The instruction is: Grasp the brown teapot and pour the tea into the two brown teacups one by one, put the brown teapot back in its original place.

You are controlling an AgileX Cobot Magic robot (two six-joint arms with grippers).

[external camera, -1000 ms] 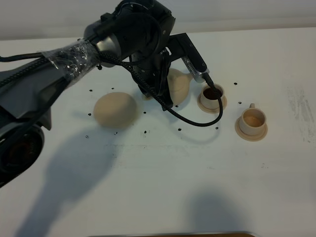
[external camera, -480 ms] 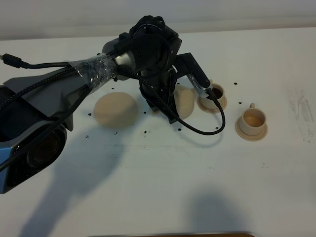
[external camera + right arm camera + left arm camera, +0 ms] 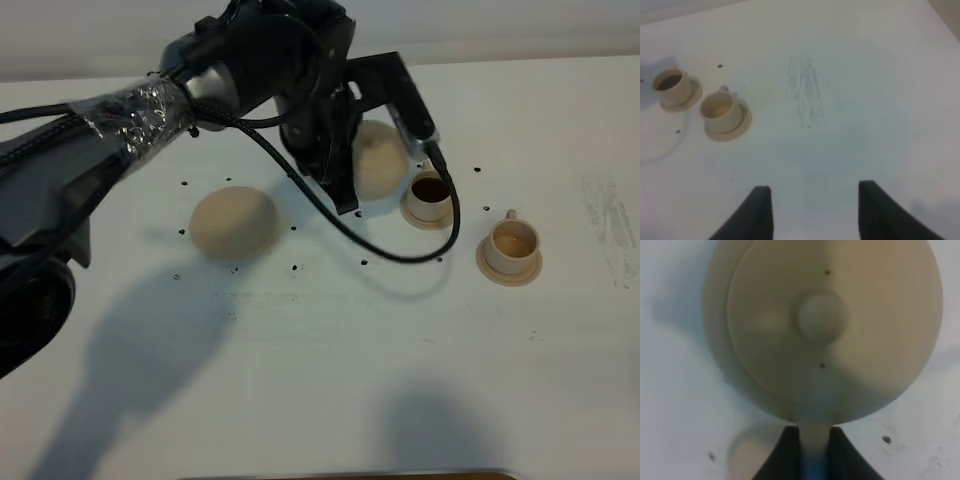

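Left wrist view looks straight down on the teapot (image 3: 840, 365). Its lid (image 3: 790, 340) and round knob (image 3: 821, 316) fill the picture. The left tool (image 3: 814, 436) is pinched on the loop handle (image 3: 815, 455), with one dark finger on each side.

From the high camera, the teapot is well apart from the large saucer (image 3: 233, 222). It is out on the cup side, just beside the near cup (image 3: 430, 192), and seems to be raised off the table (image 3: 330, 340). That cup holds dark tea. The far cup (image 3: 512, 243) stands further from the large saucer and looks paler inside; I cannot tell how full it is, so it is probably the next one to fill.

The right tool (image 3: 812, 212) hangs with its fingers spread and holds nothing. It is over bare table, beyond the far cup as seen from the large saucer.

The teapot looks like matte plastic, so it is likely stiff and smooth. The handle is the sensible place to hold it. The body and the tea hang out in front of that pinch, so the pot may swivel in the grip if the hold loosens. The lid looks loose and could slide off in a steep tilt. Putting the pot back on the large saucer calls for a slow, level descent.
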